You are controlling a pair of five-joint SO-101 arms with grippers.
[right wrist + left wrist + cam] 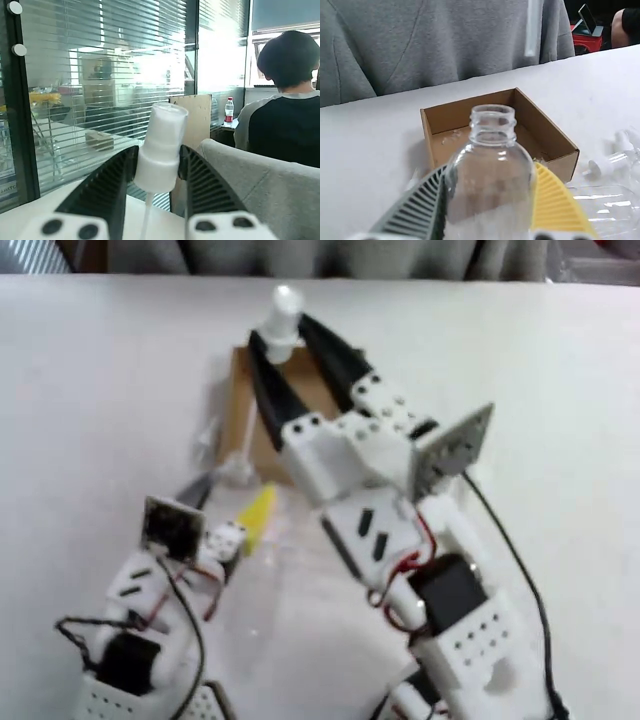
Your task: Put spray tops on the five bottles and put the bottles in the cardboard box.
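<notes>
My left gripper (487,200) is shut on a clear, uncapped bottle (489,170), held upright between its grey and yellow fingers in front of the cardboard box (552,150). In the high view this gripper (235,505) sits at the near left of the box (240,405). My right gripper (156,165), with black fingers, is shut on a white spray top (159,150), its thin tube hanging down. The high view shows it (283,330) raised above the box with the spray top (283,312) at its tip.
Another clear bottle (607,200) lies on its side on the white table beside the box, with a loose spray top (607,162) close by. A person in a grey top sits behind the far table edge.
</notes>
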